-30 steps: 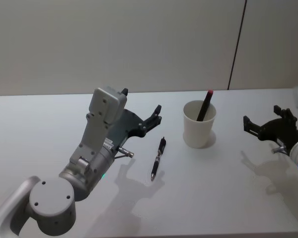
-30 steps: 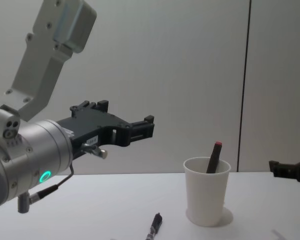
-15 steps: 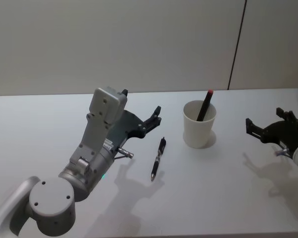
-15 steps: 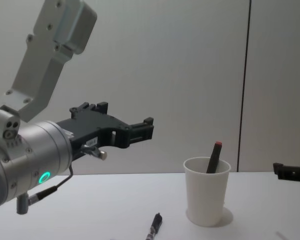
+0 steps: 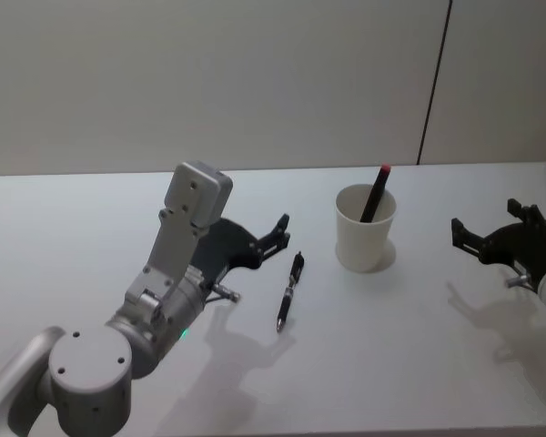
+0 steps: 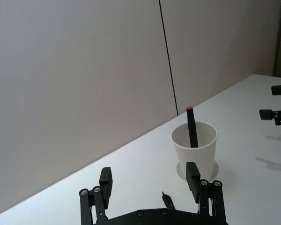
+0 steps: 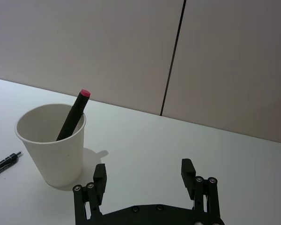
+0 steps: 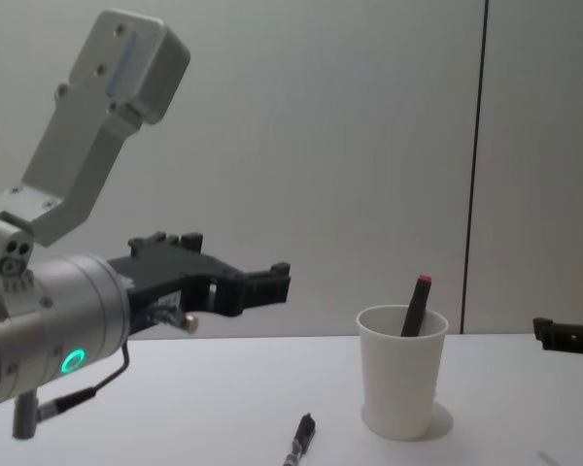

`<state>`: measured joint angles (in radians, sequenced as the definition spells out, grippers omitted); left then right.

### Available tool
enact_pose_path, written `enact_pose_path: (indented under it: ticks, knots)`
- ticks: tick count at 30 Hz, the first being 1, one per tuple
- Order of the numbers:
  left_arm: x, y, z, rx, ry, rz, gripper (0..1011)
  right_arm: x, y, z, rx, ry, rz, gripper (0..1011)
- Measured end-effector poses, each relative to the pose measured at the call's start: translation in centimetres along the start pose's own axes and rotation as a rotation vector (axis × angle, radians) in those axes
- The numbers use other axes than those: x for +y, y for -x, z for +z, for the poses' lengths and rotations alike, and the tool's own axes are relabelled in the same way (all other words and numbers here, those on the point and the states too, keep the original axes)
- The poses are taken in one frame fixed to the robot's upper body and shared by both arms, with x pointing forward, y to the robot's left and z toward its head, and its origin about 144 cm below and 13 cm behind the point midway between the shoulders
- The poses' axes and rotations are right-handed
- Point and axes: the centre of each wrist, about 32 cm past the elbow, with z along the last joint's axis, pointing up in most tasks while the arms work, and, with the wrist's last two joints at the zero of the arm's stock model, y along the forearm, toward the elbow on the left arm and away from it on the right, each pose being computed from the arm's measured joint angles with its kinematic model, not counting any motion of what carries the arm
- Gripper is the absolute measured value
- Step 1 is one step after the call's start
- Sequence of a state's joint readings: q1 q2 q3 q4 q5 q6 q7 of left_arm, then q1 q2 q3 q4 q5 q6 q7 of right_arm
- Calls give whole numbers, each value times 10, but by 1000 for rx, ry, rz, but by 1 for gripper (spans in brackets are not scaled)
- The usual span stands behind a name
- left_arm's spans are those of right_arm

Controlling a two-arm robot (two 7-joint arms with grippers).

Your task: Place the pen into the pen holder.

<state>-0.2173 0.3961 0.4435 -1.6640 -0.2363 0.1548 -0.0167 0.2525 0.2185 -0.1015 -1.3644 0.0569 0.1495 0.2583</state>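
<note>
Here the pen lies flat on the white table, at about seven o'clock from the pen holder, apart from it and untouched. The left gripper hangs above the table just at nine o'clock of the pen's far end, its jaws spread wide and holding nothing. The right gripper is idle well out at three o'clock of the cup, likewise spread and unladen. A red-tipped marker leans in the holder toward one o'clock. Probable hazards: the pen is slim and round, so a descent slightly off its axis may roll it aside, or pinch it near one end and leave it to swing. On delivery its tip may catch the rim or the leaning marker, and the light paper cup may topple.
</note>
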Motion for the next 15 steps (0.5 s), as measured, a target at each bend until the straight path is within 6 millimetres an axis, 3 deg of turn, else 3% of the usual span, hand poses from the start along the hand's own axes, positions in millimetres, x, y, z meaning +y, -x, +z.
enact_pose_path:
  ticks: [15]
  knots:
    - [5,2,-10,105,-140,-22,1003,-1,0,0,0,1,0,1001]
